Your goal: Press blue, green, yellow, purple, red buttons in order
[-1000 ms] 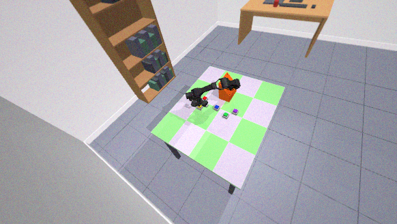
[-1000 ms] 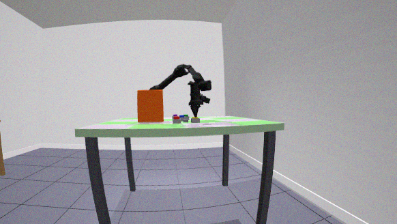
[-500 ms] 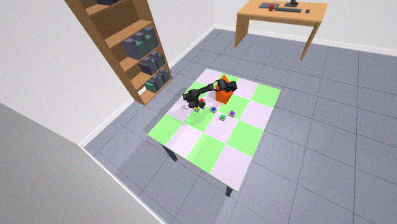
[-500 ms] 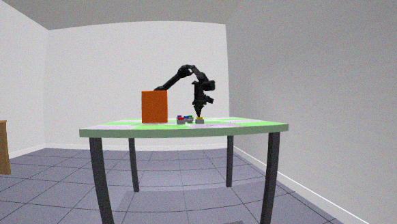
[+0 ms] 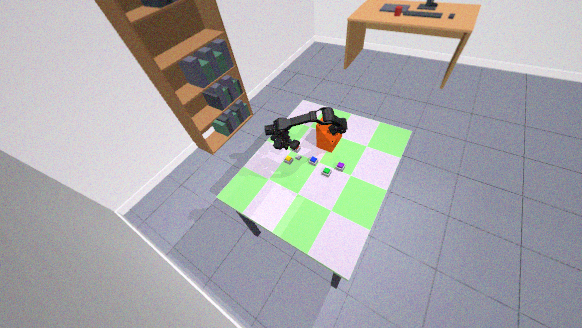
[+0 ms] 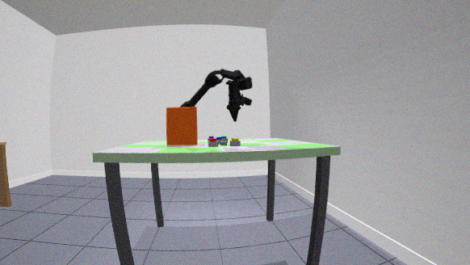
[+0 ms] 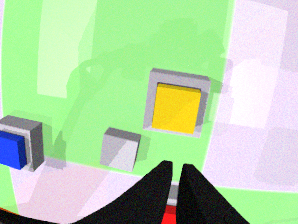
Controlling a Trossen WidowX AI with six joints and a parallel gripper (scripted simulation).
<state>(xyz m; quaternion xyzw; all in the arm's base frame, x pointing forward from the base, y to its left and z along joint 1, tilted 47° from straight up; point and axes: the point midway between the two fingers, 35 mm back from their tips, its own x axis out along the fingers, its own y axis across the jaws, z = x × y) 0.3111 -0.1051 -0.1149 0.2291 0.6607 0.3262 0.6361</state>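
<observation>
My gripper point(image 6: 235, 119) point(image 7: 176, 171) is shut and empty, pointing down well above the table. In the wrist view its tips appear between the yellow button point(image 5: 288, 159) point(image 6: 235, 140) point(image 7: 176, 109) and the red button point(image 6: 213, 140) point(image 7: 170, 216), which the fingers partly cover. In the top view the arm mostly hides the red button. The blue button point(image 5: 313, 160) point(image 7: 11, 150) is at the wrist view's left edge. The green button point(image 5: 326, 171) and purple button point(image 5: 340, 165) stand farther off, outside the wrist view. No button looks touched.
A small grey block point(image 5: 298, 157) point(image 7: 120, 150) sits between the blue and yellow buttons, close to the yellow one. A tall orange box point(image 5: 327, 140) point(image 6: 182, 126) stands on the checkered table point(image 5: 350, 250) point(image 6: 133, 157) near the arm's base.
</observation>
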